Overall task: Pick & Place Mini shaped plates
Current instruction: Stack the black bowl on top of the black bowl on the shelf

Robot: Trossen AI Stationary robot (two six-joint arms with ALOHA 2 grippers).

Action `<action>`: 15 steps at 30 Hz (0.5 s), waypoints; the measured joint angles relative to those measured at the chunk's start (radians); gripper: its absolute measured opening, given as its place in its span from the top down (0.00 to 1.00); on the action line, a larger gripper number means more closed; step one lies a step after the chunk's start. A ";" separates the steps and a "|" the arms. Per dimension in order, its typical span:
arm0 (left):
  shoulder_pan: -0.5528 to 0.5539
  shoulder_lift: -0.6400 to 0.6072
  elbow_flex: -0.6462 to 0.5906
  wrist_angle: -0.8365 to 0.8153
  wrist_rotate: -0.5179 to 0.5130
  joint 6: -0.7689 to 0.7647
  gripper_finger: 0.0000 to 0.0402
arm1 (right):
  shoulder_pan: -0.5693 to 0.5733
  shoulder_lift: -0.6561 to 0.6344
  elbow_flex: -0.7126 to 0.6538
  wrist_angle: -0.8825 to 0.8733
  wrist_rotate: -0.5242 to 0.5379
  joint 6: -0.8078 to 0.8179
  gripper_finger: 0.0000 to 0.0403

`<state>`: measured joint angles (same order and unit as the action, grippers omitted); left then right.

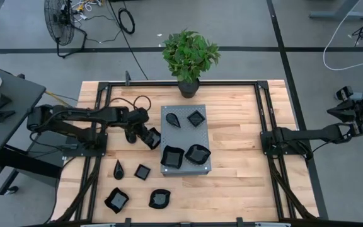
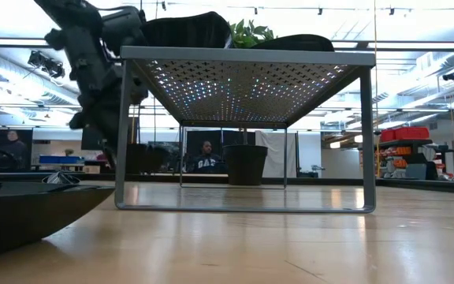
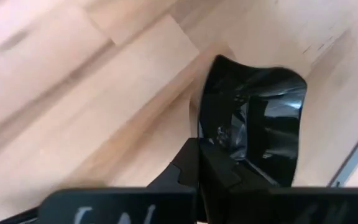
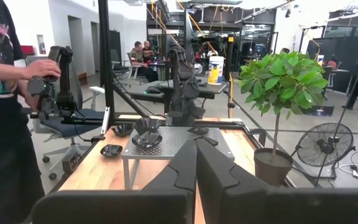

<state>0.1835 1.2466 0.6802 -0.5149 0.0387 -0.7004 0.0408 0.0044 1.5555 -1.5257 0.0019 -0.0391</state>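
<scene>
Left tool (image 1: 151, 138) gripping a mini plate (image 3: 253, 127)
Your tool is clamped on the plate's rim — lifted, just left of the grey slab (image 1: 185, 140); right tool (image 4: 196, 163) closed, empty.

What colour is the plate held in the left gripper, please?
Glossy black; the plate in the left gripper shows best in the left wrist view.

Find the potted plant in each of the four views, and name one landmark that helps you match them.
High view: potted plant at the table's far edge, centre.
Low view: its pot shows under the grey perforated stand, leaves peeking above.
Left wrist view: not in it.
Right wrist view: right of centre, beside the stand.
Shared landmark: the grey stand, except in the left wrist view.
</scene>
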 joint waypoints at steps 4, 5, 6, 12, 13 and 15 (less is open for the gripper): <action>0.027 -0.047 0.044 -0.103 -0.002 0.045 1.00 | 0.000 0.000 0.000 0.000 0.000 0.000 0.96; 0.032 -0.057 0.053 -0.128 -0.001 0.056 1.00 | 0.000 0.000 0.000 0.000 0.000 0.000 0.96; 0.036 -0.067 0.062 -0.146 0.002 0.064 1.00 | 0.000 0.000 0.000 0.000 0.000 0.000 0.96; 0.043 -0.145 0.104 -0.238 0.010 0.101 1.00 | 0.000 0.000 0.000 0.000 0.000 0.000 0.96; 0.043 -0.158 0.113 -0.252 0.013 0.105 1.00 | 0.000 0.000 0.000 0.001 0.000 0.000 0.96; 0.042 -0.190 0.135 -0.271 0.017 0.110 1.00 | 0.000 0.000 0.000 0.000 0.000 0.000 0.96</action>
<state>0.2257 1.0566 0.8154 -0.7857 0.0561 -0.5905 0.0410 0.0044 1.5558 -1.5253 0.0017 -0.0391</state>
